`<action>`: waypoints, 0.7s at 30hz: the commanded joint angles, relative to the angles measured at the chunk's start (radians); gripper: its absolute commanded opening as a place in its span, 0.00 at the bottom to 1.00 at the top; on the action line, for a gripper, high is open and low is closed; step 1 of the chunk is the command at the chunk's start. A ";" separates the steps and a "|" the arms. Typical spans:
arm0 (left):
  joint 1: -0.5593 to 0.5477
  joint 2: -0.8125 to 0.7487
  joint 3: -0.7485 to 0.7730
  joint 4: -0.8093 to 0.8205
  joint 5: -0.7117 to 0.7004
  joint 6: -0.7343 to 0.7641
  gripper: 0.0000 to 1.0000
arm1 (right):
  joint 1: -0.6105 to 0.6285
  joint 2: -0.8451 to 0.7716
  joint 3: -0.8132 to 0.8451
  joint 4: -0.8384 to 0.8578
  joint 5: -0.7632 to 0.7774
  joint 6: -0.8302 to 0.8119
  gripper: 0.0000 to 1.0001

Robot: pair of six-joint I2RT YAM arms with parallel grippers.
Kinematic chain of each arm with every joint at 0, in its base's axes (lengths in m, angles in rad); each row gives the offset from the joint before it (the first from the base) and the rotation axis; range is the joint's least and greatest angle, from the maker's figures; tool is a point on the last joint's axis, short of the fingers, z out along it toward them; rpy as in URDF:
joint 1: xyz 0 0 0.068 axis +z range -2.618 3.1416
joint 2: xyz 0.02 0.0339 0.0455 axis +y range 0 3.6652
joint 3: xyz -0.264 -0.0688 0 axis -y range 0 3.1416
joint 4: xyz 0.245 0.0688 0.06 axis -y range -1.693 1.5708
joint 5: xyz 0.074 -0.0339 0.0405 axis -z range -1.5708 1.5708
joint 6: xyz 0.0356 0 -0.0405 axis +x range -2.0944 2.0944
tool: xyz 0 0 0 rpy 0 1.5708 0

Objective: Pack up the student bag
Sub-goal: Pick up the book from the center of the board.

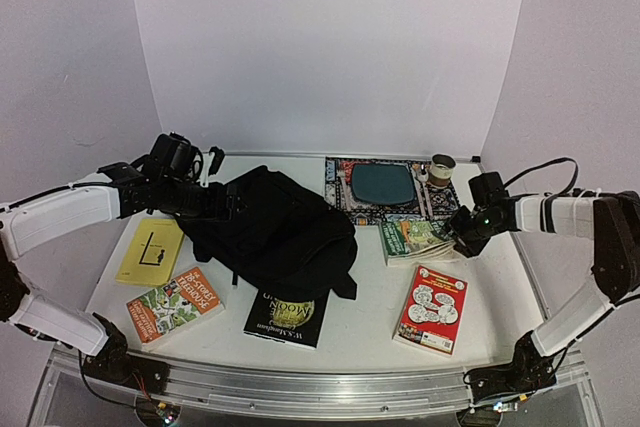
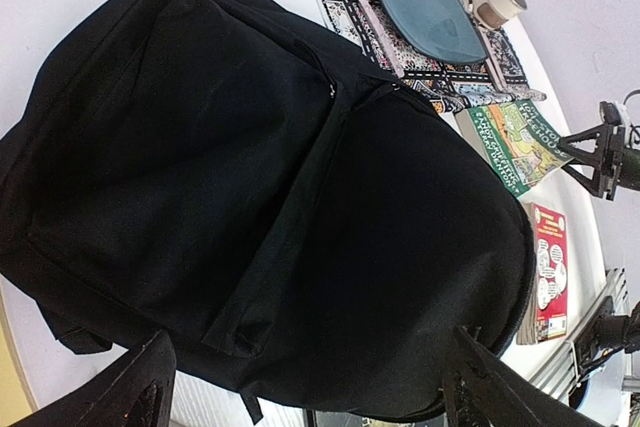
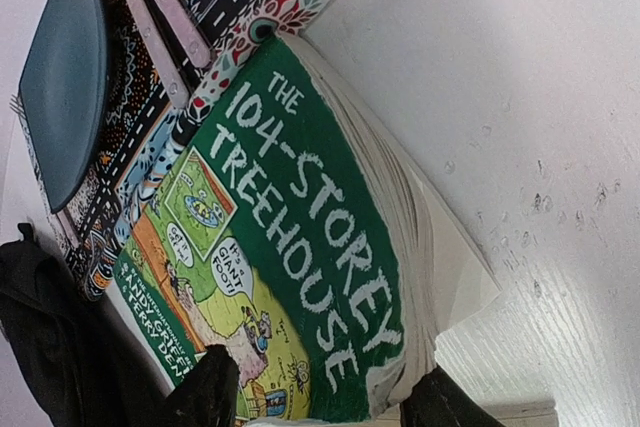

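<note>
The left fingers (image 2: 140, 392) are spread wide and hold nothing, hanging just over the student bag (image 1: 275, 232) at its left edge, one tip to either side of the black cloth below. The right fingers (image 3: 212, 392) stand partly apart on either side of the near end of a green Treehouse book (image 3: 300, 247), which lies just right of the bag. Whether they already press on the book I cannot tell. The bag itself lies flat on the table (image 1: 370, 332), roughly mid-table between the two arms, with other books around its near side. A patterned placemat (image 1: 340, 179) carrying a teal plate (image 1: 383, 184) sits just beyond it. The bag looks soft and limp, so it will likely sag, fold and drag rather than lift as one piece, and its loose cloth may slip from a shallow pinch. No open mouth shows in these views. A better hold is probably a bunched ridge of fabric along the long seam (image 2: 300, 207) across its front, or a strap, than the flat panel.
</note>
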 commanded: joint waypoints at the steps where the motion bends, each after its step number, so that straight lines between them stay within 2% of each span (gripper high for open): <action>1: -0.004 0.000 0.055 0.040 0.019 -0.008 0.94 | 0.002 0.039 0.018 0.068 0.015 0.018 0.48; 3: -0.003 0.000 0.055 0.041 0.021 -0.009 0.93 | 0.002 0.048 0.014 0.070 0.036 0.024 0.42; 8: -0.005 -0.004 0.055 0.044 0.032 -0.011 0.93 | 0.001 0.050 -0.002 0.070 0.070 0.031 0.17; 12: -0.007 -0.006 0.061 0.047 0.046 -0.012 0.93 | 0.001 0.031 -0.007 0.057 0.044 0.022 0.01; 21: -0.029 -0.001 0.104 0.078 0.113 0.004 0.94 | 0.002 -0.122 0.008 0.005 -0.085 -0.096 0.00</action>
